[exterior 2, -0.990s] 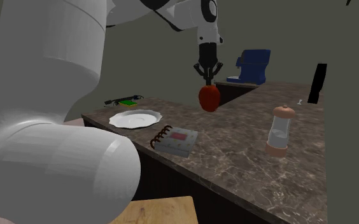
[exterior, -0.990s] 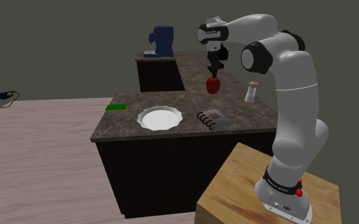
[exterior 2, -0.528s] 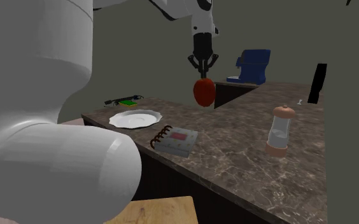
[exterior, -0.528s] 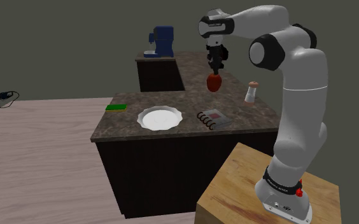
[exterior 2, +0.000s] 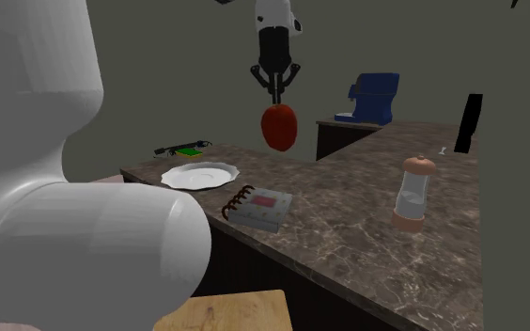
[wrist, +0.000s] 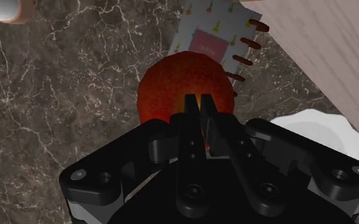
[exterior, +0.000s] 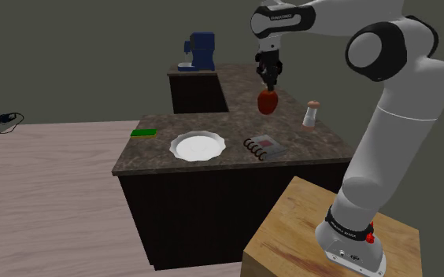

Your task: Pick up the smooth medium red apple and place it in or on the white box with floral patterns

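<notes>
A dark marble-topped bench (exterior: 307,145) with dark cabinet fronts stands on a pale plank floor (exterior: 47,204). On it a white plate (exterior: 197,145) with a scalloped rim lies near the front edge. A flat green block (exterior: 143,132) lies just beyond the plate, toward the shoulder view's left corner. A grinder (exterior 2: 413,193) with a clear body and brown cap and base stands upright, well apart from the plate at the shoulder view's right, and a blue coffee machine (exterior: 199,53) sits on the bench's far section at the back.
</notes>
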